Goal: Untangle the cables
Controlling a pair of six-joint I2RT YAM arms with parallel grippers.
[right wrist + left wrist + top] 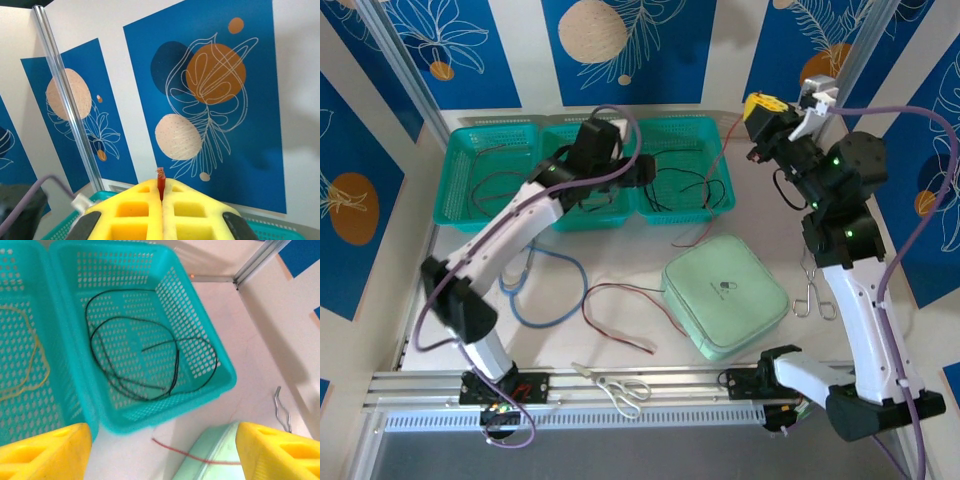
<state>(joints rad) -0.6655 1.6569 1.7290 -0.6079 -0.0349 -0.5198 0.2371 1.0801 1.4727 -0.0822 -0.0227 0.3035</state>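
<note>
White table [620,250], blue leaf panels [200,100] behind. Left gripper [161,452] jaws apart above basket [203,315]; black cable [150,365] coiled inside, tan-yellow cable [37,347] in bin [20,290] at frame left. Right gripper [161,201] clamped on red cable [160,176] end, raised upper right in top view. Likely step: sorting red; next needs a clean lift to a basket. Red's slack run is hard to trace.

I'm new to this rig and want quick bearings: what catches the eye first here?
The right hand, raised at far right, pinches the tip of a red cable. Along the back sit three teal baskets; a black cable lies coiled in the rightmost.
</note>
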